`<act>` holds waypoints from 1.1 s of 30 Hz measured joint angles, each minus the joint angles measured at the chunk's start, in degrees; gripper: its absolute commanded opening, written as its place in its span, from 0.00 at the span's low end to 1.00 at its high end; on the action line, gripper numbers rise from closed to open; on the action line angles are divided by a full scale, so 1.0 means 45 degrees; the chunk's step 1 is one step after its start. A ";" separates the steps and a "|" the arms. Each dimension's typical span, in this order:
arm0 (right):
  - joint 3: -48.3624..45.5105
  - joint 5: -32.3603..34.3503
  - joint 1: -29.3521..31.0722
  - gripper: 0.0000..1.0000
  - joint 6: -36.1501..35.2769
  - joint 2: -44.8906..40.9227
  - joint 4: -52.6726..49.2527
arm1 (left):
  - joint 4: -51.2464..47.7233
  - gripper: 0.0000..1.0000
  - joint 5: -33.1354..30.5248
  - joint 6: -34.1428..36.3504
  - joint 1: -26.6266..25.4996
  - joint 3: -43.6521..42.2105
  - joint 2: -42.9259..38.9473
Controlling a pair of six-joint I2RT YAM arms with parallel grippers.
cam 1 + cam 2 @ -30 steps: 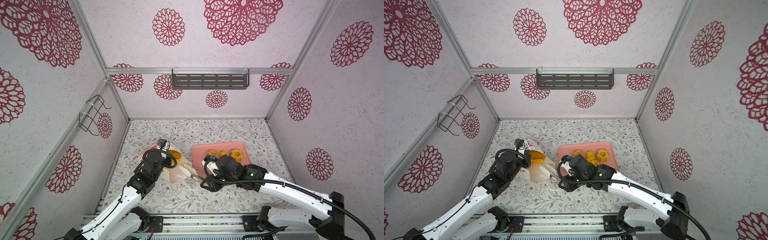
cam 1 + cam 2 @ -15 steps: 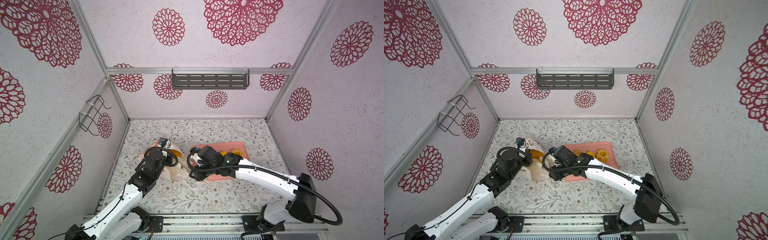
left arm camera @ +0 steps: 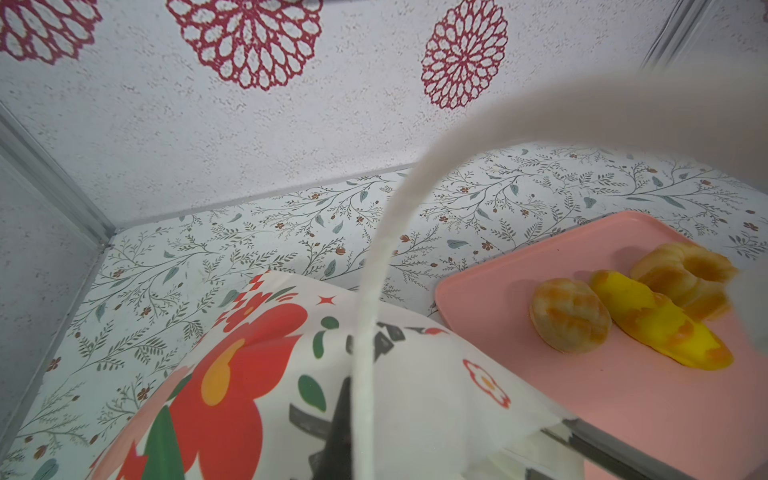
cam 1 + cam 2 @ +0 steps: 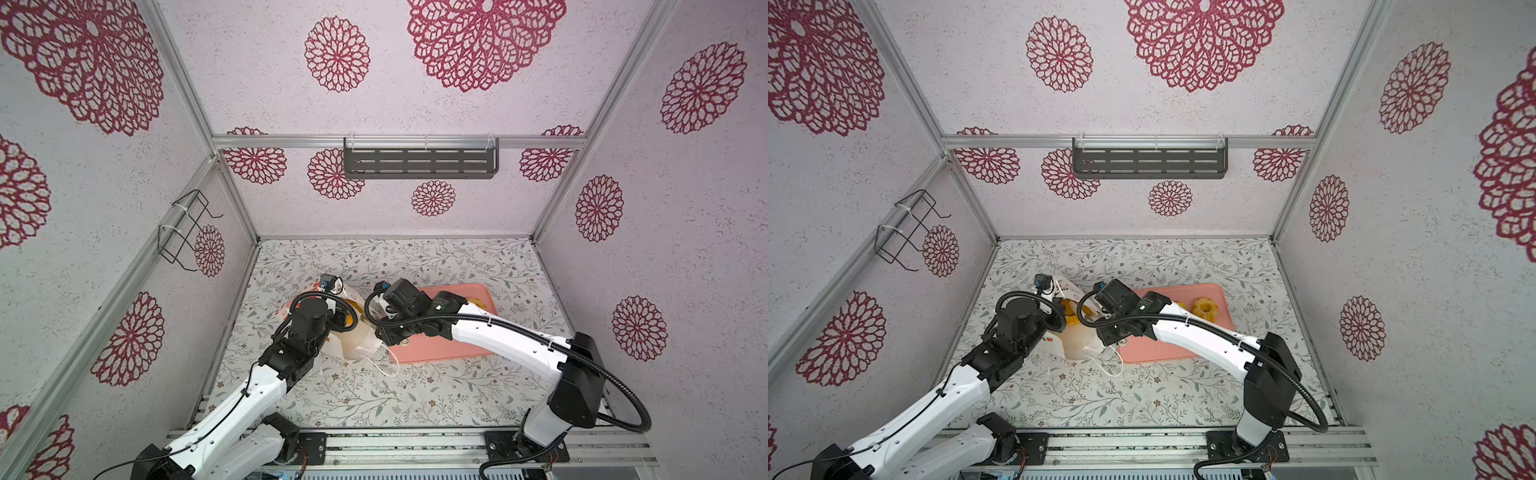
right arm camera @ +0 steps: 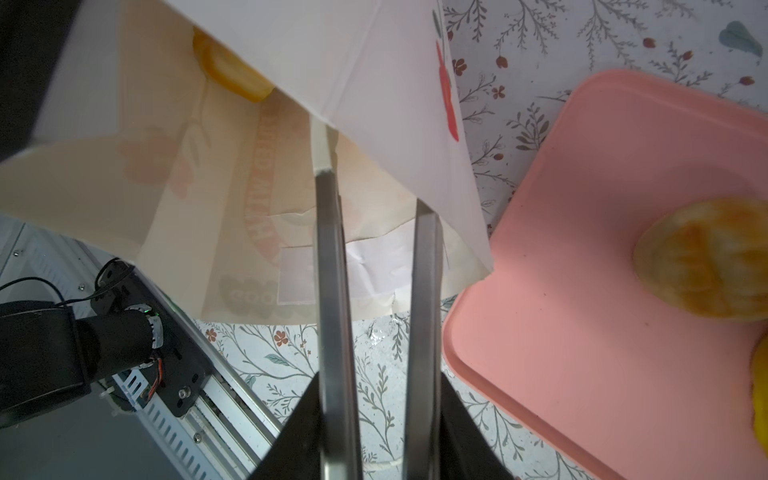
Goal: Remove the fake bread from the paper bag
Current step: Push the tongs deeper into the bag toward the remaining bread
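Observation:
The white paper bag [image 4: 357,345] [image 4: 1077,345] [image 3: 415,395] with a red flower print lies tipped left of the middle, its mouth toward the pink tray [image 4: 440,349]. My left gripper [image 4: 343,320] [image 4: 1059,316] is shut on the bag's upper rim and holds the mouth up. My right gripper [image 5: 374,174] [image 4: 376,328] is open by a narrow gap with nothing between its fingers. Its tips are just inside the mouth, under the upper flap. A yellow fake bread [image 5: 228,70] [image 4: 1069,311] shows deep inside the bag. Three breads lie on the tray: a round roll [image 3: 569,316], a long loaf [image 3: 660,324] and a ring bun [image 3: 685,278] [image 4: 1205,308].
The tray [image 5: 582,291] sits right beside the bag's mouth. A white cord handle [image 4: 384,365] trails on the floral table in front of the bag. A grey shelf [image 4: 419,162] hangs on the back wall and a wire rack [image 4: 187,228] on the left wall.
My right arm has swung left from the tray's front edge to the bag's mouth. The left gripper has kept its hold on the bag and barely moved.

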 measured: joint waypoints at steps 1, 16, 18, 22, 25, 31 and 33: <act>0.0024 0.0000 -0.0039 0.38 0.0000 0.0112 -0.0010 | 0.0010 0.00 0.0010 -0.0010 0.0000 0.0000 0.0015; -0.0607 -0.1292 -0.0491 0.38 0.0413 0.1025 0.1039 | 0.0389 0.00 0.0010 -0.0238 -0.0010 0.0087 0.0602; -0.1195 -0.1758 -0.0544 0.37 0.0763 0.0835 0.1535 | 0.0413 0.00 -0.0010 -0.0267 -0.0010 0.0117 0.0661; -0.2147 -0.2628 -0.0617 0.35 0.1370 0.0418 0.2356 | 0.0476 0.00 -0.0073 -0.0355 -0.0019 0.0185 0.0763; -0.2705 -0.3283 -0.0636 0.35 0.1763 -0.0121 0.2924 | 0.0559 0.00 -0.0131 -0.0374 -0.0034 0.0214 0.0855; -0.3385 -0.4527 -0.0631 0.35 0.2492 -0.1477 0.4104 | 0.0622 0.00 -0.0282 -0.0413 -0.0102 0.0228 0.0903; -0.3395 -0.4527 -0.0631 0.35 0.2599 -0.1797 0.4163 | 0.0627 0.00 -0.0306 -0.0418 -0.0126 0.0228 0.0913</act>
